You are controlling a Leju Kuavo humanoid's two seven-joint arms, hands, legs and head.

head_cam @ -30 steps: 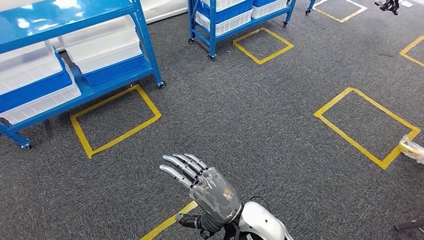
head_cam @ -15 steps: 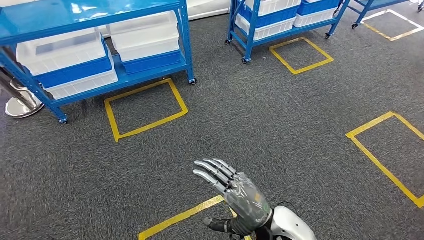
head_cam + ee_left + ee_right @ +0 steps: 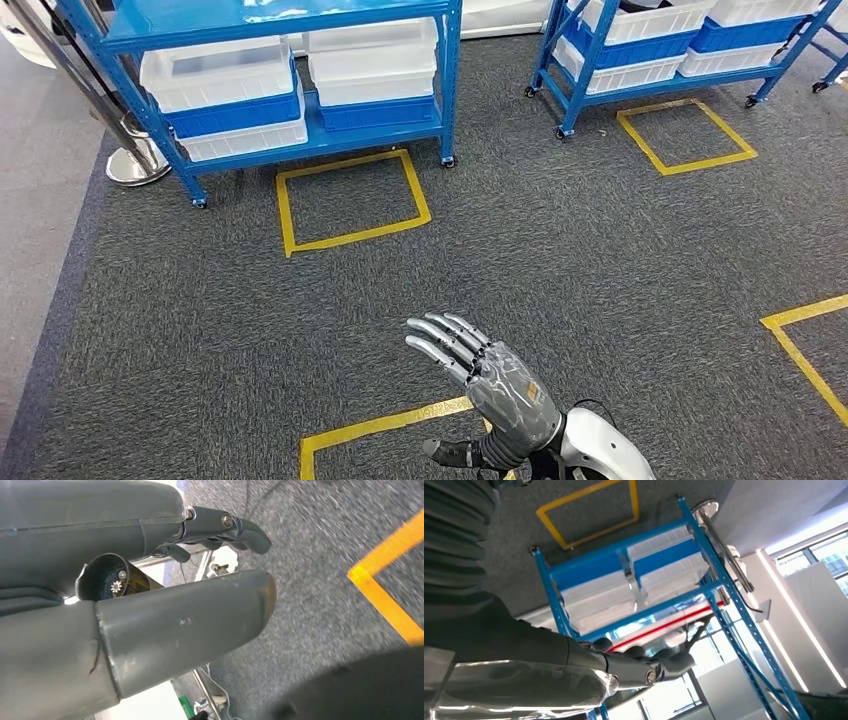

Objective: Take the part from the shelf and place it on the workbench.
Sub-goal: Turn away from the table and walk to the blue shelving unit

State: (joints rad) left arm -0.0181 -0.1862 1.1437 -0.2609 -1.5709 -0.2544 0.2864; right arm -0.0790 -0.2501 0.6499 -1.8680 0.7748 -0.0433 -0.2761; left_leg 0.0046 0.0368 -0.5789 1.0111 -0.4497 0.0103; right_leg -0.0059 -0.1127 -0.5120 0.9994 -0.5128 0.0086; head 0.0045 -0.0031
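The right hand (image 3: 500, 395) hovers above grey carpet, fingers spread and empty, well short of the blue shelf (image 3: 290, 85). The left hand (image 3: 150, 615) holds nothing, its fingers apart. No part can be made out among the shelf's bins (image 3: 222, 75).

Dark grey carpet (image 3: 560, 250) marked with yellow tape squares (image 3: 350, 200) — two blue racks (image 3: 448, 90) stand far, holding white and blue bins (image 3: 225, 85); a chrome stanchion base (image 3: 135, 165) sits far left.
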